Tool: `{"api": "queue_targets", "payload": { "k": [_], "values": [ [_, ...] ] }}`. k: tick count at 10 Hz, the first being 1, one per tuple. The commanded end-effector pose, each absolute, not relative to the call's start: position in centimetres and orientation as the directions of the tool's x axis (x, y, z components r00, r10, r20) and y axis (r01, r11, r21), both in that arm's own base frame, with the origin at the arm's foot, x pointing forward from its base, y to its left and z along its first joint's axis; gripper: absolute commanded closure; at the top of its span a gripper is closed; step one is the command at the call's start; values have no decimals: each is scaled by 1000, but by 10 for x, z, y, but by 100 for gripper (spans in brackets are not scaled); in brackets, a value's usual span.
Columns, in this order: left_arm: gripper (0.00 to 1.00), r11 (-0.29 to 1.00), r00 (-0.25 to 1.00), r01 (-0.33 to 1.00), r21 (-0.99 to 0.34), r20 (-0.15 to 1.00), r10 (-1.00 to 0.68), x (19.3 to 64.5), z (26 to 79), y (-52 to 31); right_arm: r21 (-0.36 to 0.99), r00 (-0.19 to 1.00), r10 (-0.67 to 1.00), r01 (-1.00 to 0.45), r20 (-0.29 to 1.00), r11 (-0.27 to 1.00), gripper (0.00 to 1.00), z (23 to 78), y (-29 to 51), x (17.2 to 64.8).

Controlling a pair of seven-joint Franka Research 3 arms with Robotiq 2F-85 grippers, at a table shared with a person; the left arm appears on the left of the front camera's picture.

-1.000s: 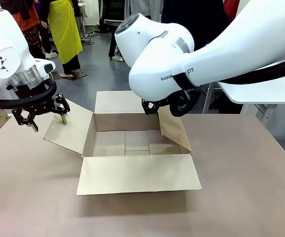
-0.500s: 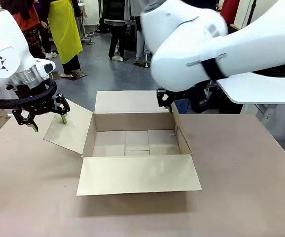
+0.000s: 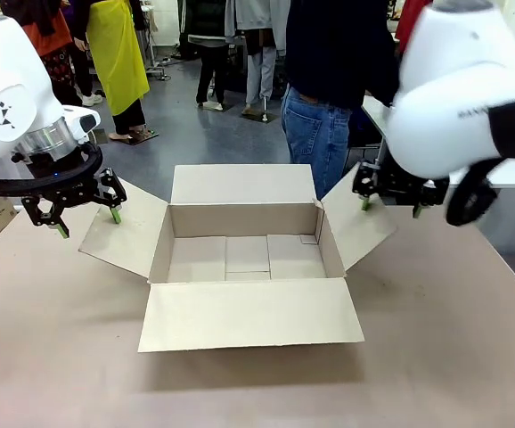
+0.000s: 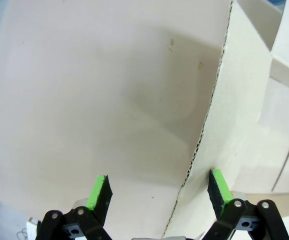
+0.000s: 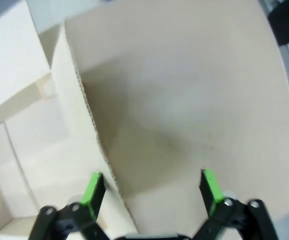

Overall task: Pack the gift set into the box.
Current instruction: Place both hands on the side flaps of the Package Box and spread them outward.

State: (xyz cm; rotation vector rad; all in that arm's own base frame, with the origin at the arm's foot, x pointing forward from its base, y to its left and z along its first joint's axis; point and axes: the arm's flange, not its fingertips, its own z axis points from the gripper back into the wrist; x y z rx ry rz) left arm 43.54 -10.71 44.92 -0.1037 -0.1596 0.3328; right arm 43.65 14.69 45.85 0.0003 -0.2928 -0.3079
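Soft overhead light; faint shadow under box (image 3: 240, 254); wrist views overexposed.

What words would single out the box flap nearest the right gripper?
A large open cardboard box sits on the table. Its flap on the robot's right slants up and outward, edge within the open right gripper; the near flap lies flat.

box (image 3: 242, 220) | plain brown corrugated carton | upright, open, centre of table (image 3: 453, 339) | flaps splayed at 12, 3, 6, 9 o'clock | inner floor panels visible
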Motion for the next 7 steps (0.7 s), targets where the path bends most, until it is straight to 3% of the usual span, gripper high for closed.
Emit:
{"api": "queue_targets", "payload": {
  "k": [1, 2, 3, 7],
  "values": [
    [0, 937, 928, -331, -111, 142, 345, 435, 450, -107, 246, 935, -243, 180, 257, 952, 0, 409, 114, 437],
    [0, 937, 928, -331, -111, 142, 345, 435, 450, -107, 314, 961, -193, 125, 196, 941, 0, 384, 109, 439],
    [0, 937, 928, -331, -111, 142, 345, 435, 450, -107, 121, 906, -300, 276, 298, 953, 0, 437, 124, 436],
    [0, 937, 928, -331, -111, 142, 345, 435, 450, -107, 121, 906, -300, 276, 298, 953, 0, 437, 124, 436]
  ]
}}
